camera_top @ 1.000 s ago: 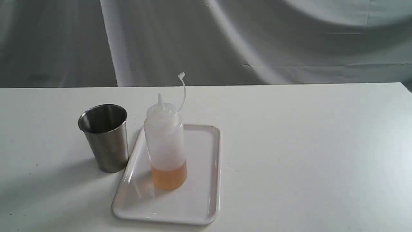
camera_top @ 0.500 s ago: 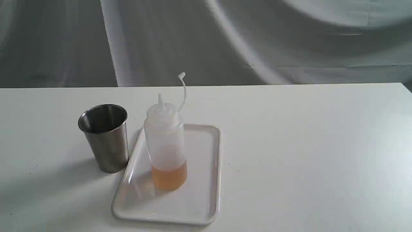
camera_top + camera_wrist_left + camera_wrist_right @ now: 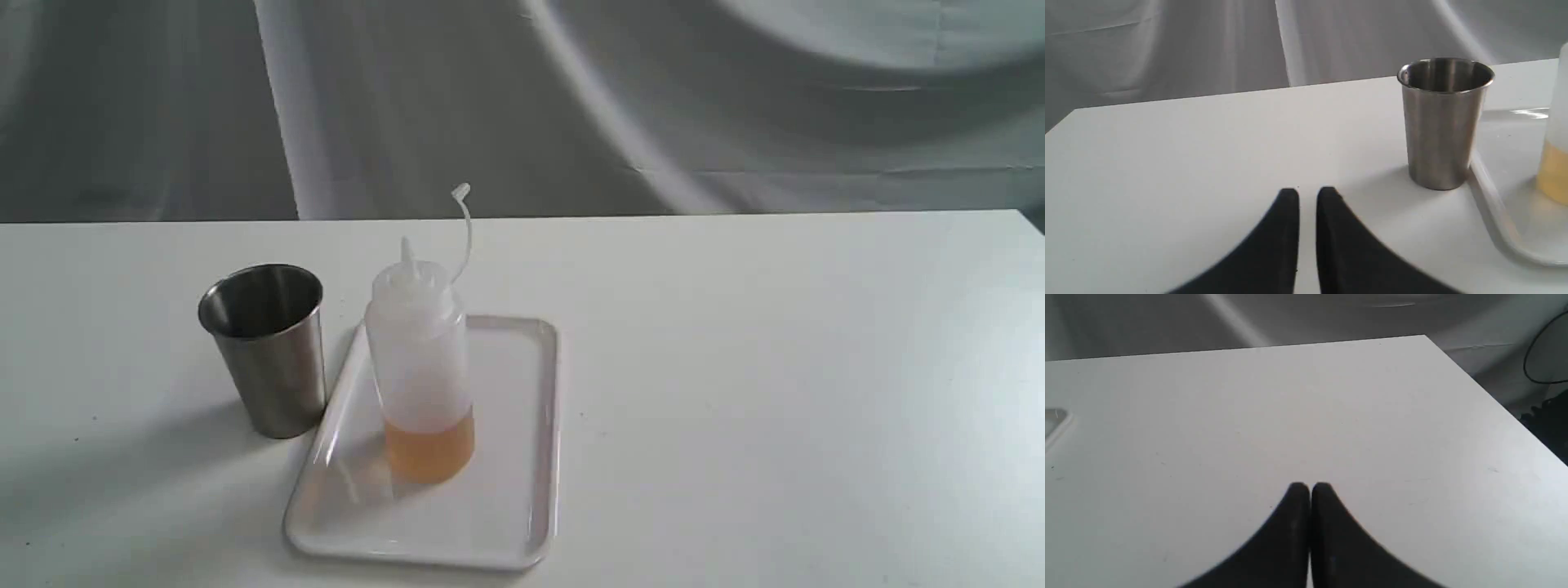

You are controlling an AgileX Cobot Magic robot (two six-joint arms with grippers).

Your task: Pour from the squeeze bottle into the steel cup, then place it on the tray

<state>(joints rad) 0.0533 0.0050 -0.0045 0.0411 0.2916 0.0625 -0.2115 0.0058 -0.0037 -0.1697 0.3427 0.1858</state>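
The squeeze bottle point(image 3: 420, 359) stands upright on the white tray point(image 3: 506, 498), with amber liquid in its lower part and its cap strap curling up. The steel cup point(image 3: 265, 347) stands on the table just left of the tray, touching or nearly touching its rim. In the left wrist view the cup point(image 3: 1443, 122) and a sliver of the bottle point(image 3: 1555, 163) show ahead of my left gripper point(image 3: 1307, 194), whose black fingers are nearly together and hold nothing. My right gripper point(image 3: 1310, 488) is shut over bare table, with a corner of the tray point(image 3: 1055, 424) far off. Neither gripper appears in the exterior view.
The white table point(image 3: 775, 367) ends at a far edge before a grey draped cloth point(image 3: 653, 98). In the right wrist view the table's side edge point(image 3: 1494, 396) drops off beside dark cables point(image 3: 1547, 416).
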